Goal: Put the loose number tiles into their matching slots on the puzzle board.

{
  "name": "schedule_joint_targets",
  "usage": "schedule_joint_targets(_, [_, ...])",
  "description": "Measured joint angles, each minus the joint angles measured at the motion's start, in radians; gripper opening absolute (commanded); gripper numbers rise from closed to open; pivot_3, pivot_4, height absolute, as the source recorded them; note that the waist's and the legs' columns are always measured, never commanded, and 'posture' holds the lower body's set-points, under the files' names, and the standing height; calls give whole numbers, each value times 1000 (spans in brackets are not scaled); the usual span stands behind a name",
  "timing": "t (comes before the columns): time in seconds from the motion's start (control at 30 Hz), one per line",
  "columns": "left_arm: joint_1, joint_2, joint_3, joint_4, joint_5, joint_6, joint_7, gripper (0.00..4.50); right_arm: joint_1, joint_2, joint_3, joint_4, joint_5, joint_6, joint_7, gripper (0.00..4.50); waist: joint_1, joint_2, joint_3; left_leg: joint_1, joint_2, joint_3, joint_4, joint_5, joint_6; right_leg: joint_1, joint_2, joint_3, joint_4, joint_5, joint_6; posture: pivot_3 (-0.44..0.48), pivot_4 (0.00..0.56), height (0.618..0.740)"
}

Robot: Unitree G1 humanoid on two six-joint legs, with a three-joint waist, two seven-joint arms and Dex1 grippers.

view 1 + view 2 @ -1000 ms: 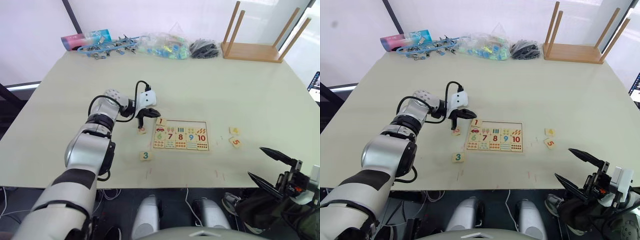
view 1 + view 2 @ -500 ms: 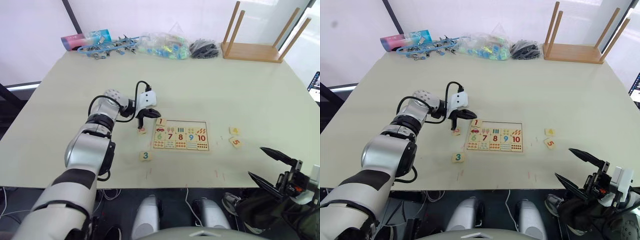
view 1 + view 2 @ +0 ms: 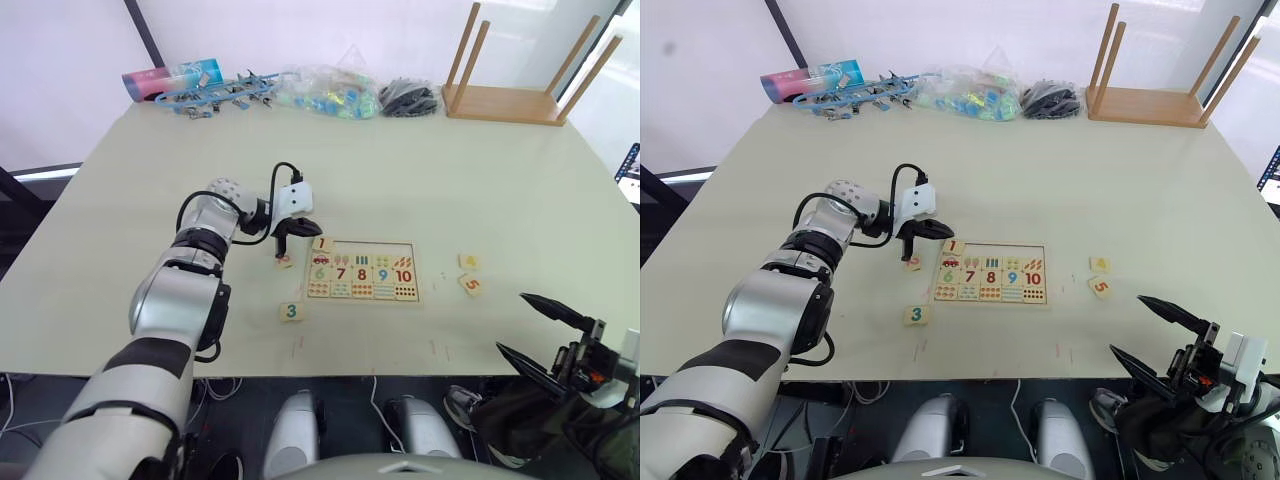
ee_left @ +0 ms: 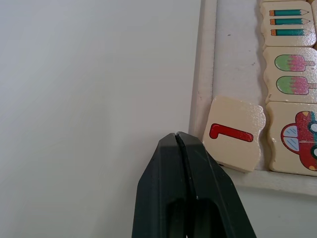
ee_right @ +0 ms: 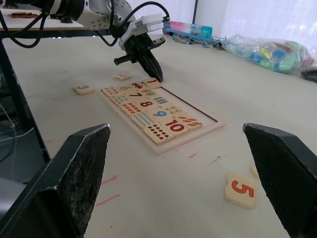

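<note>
One tile (image 3: 285, 261) under left tool (image 3: 281, 249).

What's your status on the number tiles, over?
Left gripper shut, empty, beside the 1 tile, which sits crooked on the puzzle board rim. Right gripper open, idle. Nothing blocking.

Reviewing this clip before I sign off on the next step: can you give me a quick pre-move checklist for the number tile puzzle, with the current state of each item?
1. The 1 tile flat in its slot: not ok; it sits skewed with its corner over the puzzle board rim.
2. Left gripper free to nudge or regrasp: ok; fingers shut, empty, tip just outside the rim beside the 1 tile.
3. The 2 tile reachable: ok; it lies on the table near the left gripper, outside the board.
4. The 3 tile located: ok; it is on the table, nearer the robot than the board.
5. The 4 tile and the 5 tile located: ok; both are on the board's right.
6. Right gripper ready: ok; open and empty.
</note>
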Motion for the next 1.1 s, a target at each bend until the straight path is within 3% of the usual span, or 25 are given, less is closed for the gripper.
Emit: schedule_joint_targets(1.1, [0, 0, 10, 4, -1, 0, 7, 31, 8, 0, 0, -10, 0, 3, -2, 4500, 0, 0, 0, 0, 0, 0, 0, 0, 0, 0, 0, 0, 0, 0, 0, 0, 150, 738])
